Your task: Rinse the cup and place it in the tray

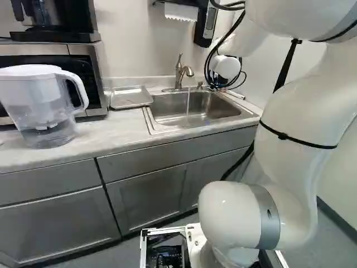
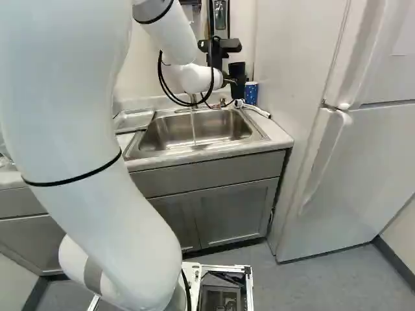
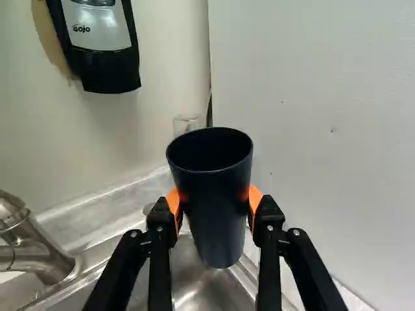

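In the right base view my gripper (image 2: pixel 236 79) is over the sink's right rear corner, holding a dark cup (image 2: pixel 238 69). The wrist view shows the gripper (image 3: pixel 214 199) with its orange pads pressed on both sides of the dark cup (image 3: pixel 219 233), whose open rim faces up. Below the cup lies part of the metal sink. A thin stream of water runs from the faucet (image 1: pixel 179 72) into the sink (image 1: pixel 149 118), to the left of the cup. The metal tray (image 1: pixel 130 97) lies on the counter left of the sink.
A blue patterned cup (image 2: pixel 251 93) stands at the rear right of the sink, near the fridge (image 2: pixel 363 149). A soap dispenser (image 3: pixel 100 45) hangs on the wall. The water pitcher (image 1: pixel 44 106) and microwave (image 1: pixel 92 67) are left of the tray.
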Robot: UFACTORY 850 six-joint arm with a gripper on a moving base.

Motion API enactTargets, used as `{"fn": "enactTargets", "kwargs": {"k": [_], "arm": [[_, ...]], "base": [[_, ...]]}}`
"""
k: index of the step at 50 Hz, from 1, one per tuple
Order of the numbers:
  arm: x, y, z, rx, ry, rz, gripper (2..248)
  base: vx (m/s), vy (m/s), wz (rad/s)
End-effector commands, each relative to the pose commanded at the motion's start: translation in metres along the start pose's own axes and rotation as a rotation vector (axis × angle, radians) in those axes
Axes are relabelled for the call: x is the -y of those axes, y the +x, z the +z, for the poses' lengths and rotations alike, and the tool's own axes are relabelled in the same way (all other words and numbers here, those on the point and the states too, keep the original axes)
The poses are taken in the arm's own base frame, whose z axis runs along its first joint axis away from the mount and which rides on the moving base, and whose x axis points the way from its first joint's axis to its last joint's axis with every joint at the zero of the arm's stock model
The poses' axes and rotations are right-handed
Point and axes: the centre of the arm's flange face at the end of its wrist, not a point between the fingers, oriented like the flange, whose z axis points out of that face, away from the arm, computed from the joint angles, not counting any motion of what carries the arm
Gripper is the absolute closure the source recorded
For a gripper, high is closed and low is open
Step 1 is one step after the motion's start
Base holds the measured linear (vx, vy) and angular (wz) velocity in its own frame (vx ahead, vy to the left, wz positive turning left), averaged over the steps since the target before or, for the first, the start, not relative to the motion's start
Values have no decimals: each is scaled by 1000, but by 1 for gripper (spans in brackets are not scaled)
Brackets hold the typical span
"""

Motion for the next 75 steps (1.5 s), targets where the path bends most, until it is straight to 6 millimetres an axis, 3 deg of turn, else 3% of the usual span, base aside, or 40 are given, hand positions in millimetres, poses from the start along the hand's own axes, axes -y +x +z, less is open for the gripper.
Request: {"fn": "enactTargets", "kwargs": {"k": [26,50,75], "arm": [[10,-7,-1,72,113,-5,131],[17,-13,-3,131,198,-165,131],[17,-13,-3,126,224,-218,131]], "base": [[0,0,0],[0,0,0],[0,0,0]]}}
